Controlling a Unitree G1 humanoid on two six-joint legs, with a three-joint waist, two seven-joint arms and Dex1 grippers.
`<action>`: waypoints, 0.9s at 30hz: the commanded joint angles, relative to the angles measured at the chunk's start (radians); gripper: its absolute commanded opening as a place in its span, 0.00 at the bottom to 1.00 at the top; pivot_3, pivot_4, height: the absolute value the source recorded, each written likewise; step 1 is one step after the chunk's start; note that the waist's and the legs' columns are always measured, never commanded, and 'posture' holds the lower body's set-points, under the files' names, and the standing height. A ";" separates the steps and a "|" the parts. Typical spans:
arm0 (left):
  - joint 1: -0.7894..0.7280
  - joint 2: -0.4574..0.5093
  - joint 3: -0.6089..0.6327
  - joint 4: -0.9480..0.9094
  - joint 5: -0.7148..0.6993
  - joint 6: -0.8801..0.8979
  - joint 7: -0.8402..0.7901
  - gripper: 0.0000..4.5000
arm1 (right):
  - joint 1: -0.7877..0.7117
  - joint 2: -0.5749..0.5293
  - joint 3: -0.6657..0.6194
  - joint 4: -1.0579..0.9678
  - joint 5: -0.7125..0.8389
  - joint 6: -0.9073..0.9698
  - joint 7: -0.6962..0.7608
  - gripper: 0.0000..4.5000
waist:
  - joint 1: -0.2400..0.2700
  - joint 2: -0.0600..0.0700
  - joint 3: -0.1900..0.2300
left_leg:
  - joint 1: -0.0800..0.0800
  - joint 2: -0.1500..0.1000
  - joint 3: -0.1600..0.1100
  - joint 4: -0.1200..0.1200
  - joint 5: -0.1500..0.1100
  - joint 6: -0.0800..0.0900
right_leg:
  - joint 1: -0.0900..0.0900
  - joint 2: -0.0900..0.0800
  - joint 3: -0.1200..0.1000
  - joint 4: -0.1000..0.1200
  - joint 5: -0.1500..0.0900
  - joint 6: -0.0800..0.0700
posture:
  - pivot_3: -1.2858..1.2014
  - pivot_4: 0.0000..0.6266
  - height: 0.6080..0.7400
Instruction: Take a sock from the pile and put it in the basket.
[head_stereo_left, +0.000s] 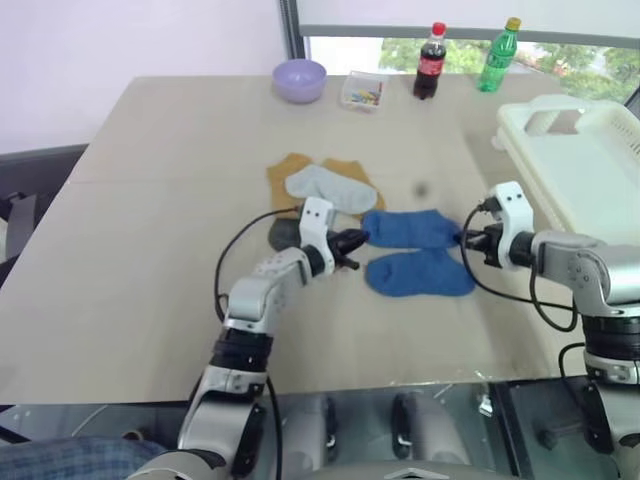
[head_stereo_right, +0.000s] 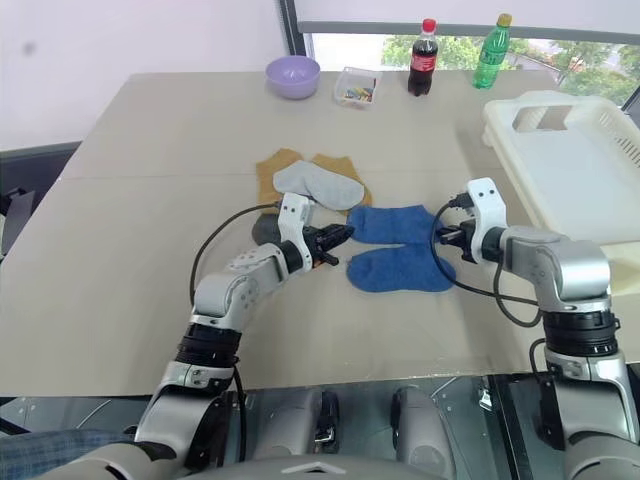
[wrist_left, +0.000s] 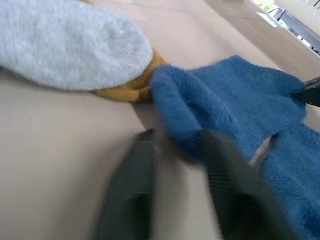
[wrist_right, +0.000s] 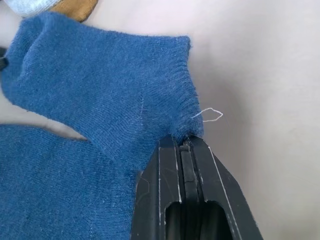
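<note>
The pile lies mid-table: a mustard sock (head_stereo_left: 290, 168), a light grey sock (head_stereo_left: 325, 187), a dark grey one (head_stereo_left: 283, 233) and two blue socks. My right gripper (head_stereo_left: 467, 240) is shut on the cuff corner of the upper blue sock (head_stereo_left: 410, 228); in the right wrist view the ribbing puckers into its tips (wrist_right: 182, 142). My left gripper (head_stereo_left: 357, 240) is at that same sock's toe end, where the fabric (wrist_left: 220, 95) bunches into a ridge. The lower blue sock (head_stereo_left: 420, 272) lies flat just in front. The white basket (head_stereo_left: 580, 150) stands at the table's right edge, beyond my right arm.
Along the far edge stand a lilac bowl (head_stereo_left: 300, 80), a small clear box (head_stereo_left: 362, 92), a cola bottle (head_stereo_left: 430, 62) and a green bottle (head_stereo_left: 498, 55). A dark chair (head_stereo_left: 30, 190) sits off the table's left side.
</note>
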 joint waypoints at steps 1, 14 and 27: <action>-0.040 -0.014 0.004 0.012 -0.004 -0.022 -0.018 0.00 | -0.001 0.005 -0.020 -0.045 0.009 -0.013 -0.007 0.00 | 0.000 0.000 0.000 | 0.000 0.000 0.000 0.000 0.000 0.000 | 0.000 0.000 0.000 0.000 0.000 0.000 | 0.52 0.24 0.95; 0.107 -0.009 0.148 -0.341 -0.252 0.123 -0.021 0.00 | -0.001 -0.042 -0.137 -0.231 0.108 0.133 -0.007 0.00 | -0.002 0.000 0.000 | 0.000 0.002 0.000 0.000 0.000 0.000 | 0.000 0.000 0.000 0.000 0.000 0.000 | 0.52 0.24 0.95; 0.391 0.036 0.046 -0.661 -0.322 0.205 0.083 0.00 | 0.111 -0.115 -0.247 -0.508 0.243 0.407 0.003 0.00 | 0.002 0.000 0.000 | 0.003 0.001 -0.003 0.000 0.000 0.000 | 0.003 -0.001 0.000 0.000 0.000 0.000 | 0.52 0.24 0.95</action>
